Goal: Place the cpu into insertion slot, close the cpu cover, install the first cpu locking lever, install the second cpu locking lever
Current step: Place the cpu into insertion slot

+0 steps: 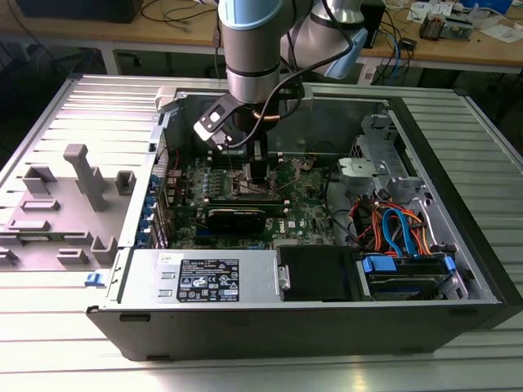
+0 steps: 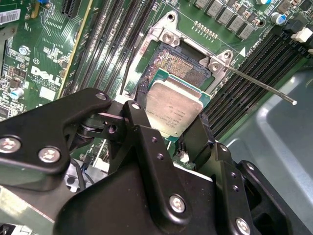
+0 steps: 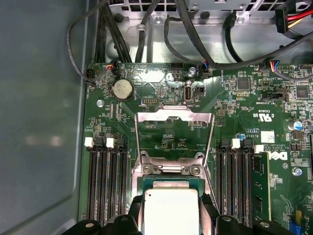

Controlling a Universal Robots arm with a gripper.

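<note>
Looking from the exterior view's left, I see a grey plastic fixture [image 1: 78,192] on the table, then the open computer case [image 1: 327,335] with my gripper [image 1: 257,171] lowered over the motherboard [image 1: 310,212]. In the second wrist view the jaws are clamped on the cpu [image 2: 172,108], one finger [image 2: 146,142] on each side edge. The cpu sits over the insertion slot [image 2: 178,66], partly covering its pins; I cannot tell if it is seated. The cpu cover [image 3: 174,116] stands raised, and a locking lever [image 2: 259,84] sticks out free.

Silver-grey cpu [image 2: 174,108], green board [image 2: 46,58], black pincer [image 2: 168,131]
</note>
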